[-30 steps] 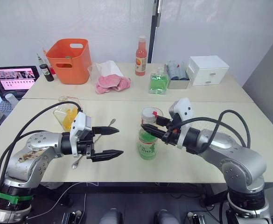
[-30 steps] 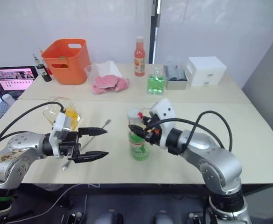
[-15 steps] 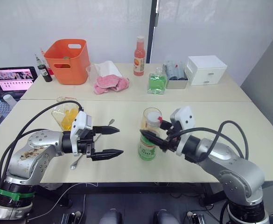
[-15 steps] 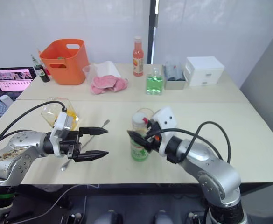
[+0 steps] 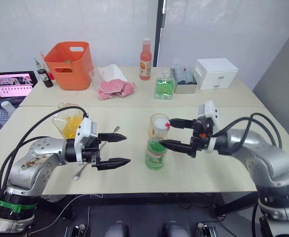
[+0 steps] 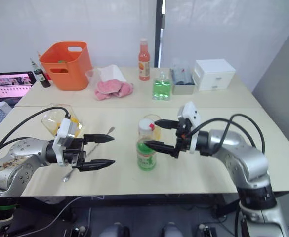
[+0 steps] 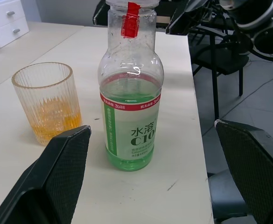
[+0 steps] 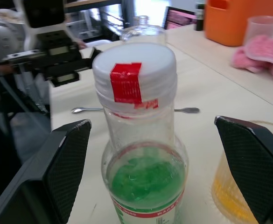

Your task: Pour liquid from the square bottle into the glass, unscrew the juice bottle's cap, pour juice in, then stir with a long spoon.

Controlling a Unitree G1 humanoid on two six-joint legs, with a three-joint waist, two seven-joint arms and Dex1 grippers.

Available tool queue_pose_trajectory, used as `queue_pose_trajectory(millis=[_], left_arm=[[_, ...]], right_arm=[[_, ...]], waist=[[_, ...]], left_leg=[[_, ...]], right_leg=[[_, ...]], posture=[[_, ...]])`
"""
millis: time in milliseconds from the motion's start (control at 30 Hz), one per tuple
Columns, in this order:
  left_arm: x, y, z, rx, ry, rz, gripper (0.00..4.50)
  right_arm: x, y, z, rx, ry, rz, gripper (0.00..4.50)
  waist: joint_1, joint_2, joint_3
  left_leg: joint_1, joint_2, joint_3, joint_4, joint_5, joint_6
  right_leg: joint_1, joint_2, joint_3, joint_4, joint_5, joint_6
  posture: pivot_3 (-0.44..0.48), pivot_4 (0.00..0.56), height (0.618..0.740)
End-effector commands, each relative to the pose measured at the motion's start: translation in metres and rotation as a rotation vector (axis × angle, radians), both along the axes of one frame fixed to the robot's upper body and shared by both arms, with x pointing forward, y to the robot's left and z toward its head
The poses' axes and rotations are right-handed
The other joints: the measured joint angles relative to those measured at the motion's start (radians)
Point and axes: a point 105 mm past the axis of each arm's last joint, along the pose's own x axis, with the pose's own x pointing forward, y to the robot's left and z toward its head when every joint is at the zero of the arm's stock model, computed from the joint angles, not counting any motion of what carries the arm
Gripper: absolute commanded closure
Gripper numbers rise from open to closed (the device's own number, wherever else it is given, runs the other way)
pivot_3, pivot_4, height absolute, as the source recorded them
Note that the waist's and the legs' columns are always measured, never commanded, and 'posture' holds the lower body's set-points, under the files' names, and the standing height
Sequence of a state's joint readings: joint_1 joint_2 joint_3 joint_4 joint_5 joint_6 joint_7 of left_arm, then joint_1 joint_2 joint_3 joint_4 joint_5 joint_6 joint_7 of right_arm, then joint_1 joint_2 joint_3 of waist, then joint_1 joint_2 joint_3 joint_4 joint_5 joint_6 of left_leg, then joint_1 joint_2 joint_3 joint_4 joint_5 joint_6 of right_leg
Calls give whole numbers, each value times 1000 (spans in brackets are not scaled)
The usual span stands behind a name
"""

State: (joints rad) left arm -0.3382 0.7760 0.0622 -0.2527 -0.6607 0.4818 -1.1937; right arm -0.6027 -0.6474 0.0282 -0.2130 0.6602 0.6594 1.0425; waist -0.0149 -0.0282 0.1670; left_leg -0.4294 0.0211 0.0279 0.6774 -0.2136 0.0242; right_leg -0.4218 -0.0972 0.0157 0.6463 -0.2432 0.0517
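The juice bottle (image 5: 156, 148), green-labelled with red tape at the neck, stands upright mid-table with its white cap (image 8: 135, 70) screwed on. Just behind it is the glass (image 7: 47, 107), holding some orange-yellow liquid. My right gripper (image 5: 165, 131) is open, with its fingertips either side of the bottle's upper part and not touching it. The left gripper (image 5: 122, 149) hovers open to the left of the bottle, holding nothing. The square bottle (image 5: 69, 124) sits behind my left forearm, partly hidden. The long spoon (image 5: 79, 172) lies flat on the table under the left gripper.
Along the back stand an orange bin (image 5: 70, 59), a pink cloth (image 5: 115, 89), a tall pink-orange bottle (image 5: 145, 59), a green square bottle (image 5: 165, 88) and a white drawer box (image 5: 214, 74). A laptop (image 5: 13, 84) sits at far left.
My right gripper, which was closed around the top of the juice bottle, has opened wide and drawn back to the right. The left arm has stayed still.
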Motion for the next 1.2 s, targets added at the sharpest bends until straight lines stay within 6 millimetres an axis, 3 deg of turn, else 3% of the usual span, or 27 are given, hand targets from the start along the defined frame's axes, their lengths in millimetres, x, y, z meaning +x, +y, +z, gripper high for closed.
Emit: queue_pose_trajectory(millis=[33,133,333,400,600,800,1200], left_arm=[[-4,-1,9,1,-53,-5,0],[-5,0,9,1,-55,5,0],[-7,3,10,2,-55,23,0],[-8,4,9,2,-55,27,0],[-10,5,8,4,-54,34,0],[-9,6,8,3,-49,33,0],[-2,-1,11,1,-43,-5,0]], right_arm=[[0,6,2,-26,-28,125,15],[7,10,1,-32,-33,152,711],[13,13,0,-29,-48,169,2815],[11,13,1,-22,-51,178,3159],[-2,15,11,13,-74,190,3172],[-18,31,13,12,-131,110,3172],[-9,35,-17,-83,-112,-10,3173]], waist=[[1,0,0],[1,0,0],[7,0,0],[6,0,0],[4,0,0],[4,0,0],[7,0,0]], left_leg=[[0,0,0,0,0,0],[0,0,0,0,0,0],[0,0,0,0,0,0],[0,0,0,0,0,0],[-1,0,0,0,0,0],[-1,0,-1,0,0,0],[0,-1,0,0,0,0]], right_leg=[[0,0,0,0,0,0],[0,0,0,0,0,0],[0,-1,0,0,0,0],[0,-1,0,0,0,0],[-1,-1,0,1,0,0],[-1,-1,0,1,0,0],[0,-1,0,1,0,0]], posture=[[0,150,715],[0,150,715],[0,150,715],[0,150,715],[0,150,715],[0,150,715],[0,150,715]])
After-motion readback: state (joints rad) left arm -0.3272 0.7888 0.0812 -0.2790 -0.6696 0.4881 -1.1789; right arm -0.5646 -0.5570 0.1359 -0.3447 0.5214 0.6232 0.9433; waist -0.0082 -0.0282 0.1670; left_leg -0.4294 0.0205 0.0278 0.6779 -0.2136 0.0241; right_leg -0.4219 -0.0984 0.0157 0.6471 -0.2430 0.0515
